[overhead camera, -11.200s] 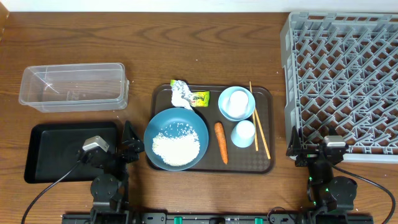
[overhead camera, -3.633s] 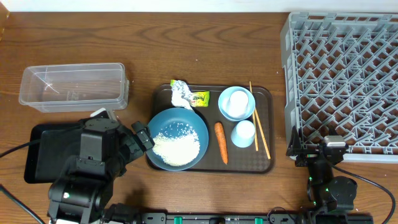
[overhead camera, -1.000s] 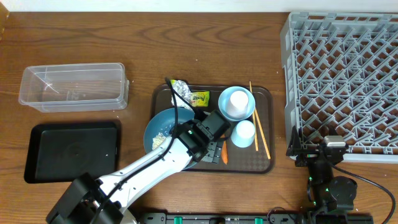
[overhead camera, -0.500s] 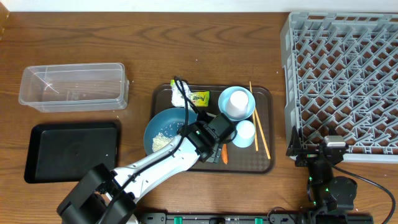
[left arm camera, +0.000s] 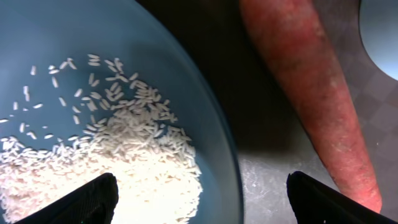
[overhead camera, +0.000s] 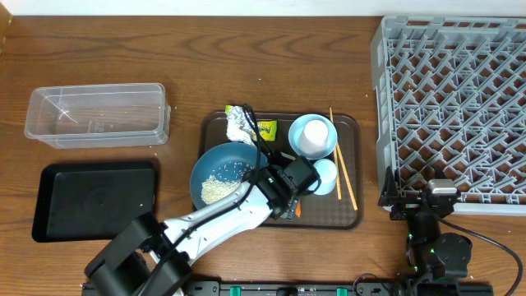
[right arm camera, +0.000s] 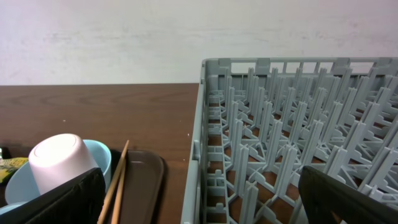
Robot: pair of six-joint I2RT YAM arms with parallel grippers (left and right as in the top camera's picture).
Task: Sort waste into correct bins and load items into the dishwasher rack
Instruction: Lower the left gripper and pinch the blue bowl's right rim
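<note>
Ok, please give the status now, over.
Left jaws open, low over carrot and bowl rim. Right jaws open, beside rack. Rim may block grasp.

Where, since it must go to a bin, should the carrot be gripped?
Probably mid-length, from straight above, pinching across its narrow width. The carrot lies flat on the tray beside the dark-blue bowl and tapers, so the thicker middle holds best.
</note>
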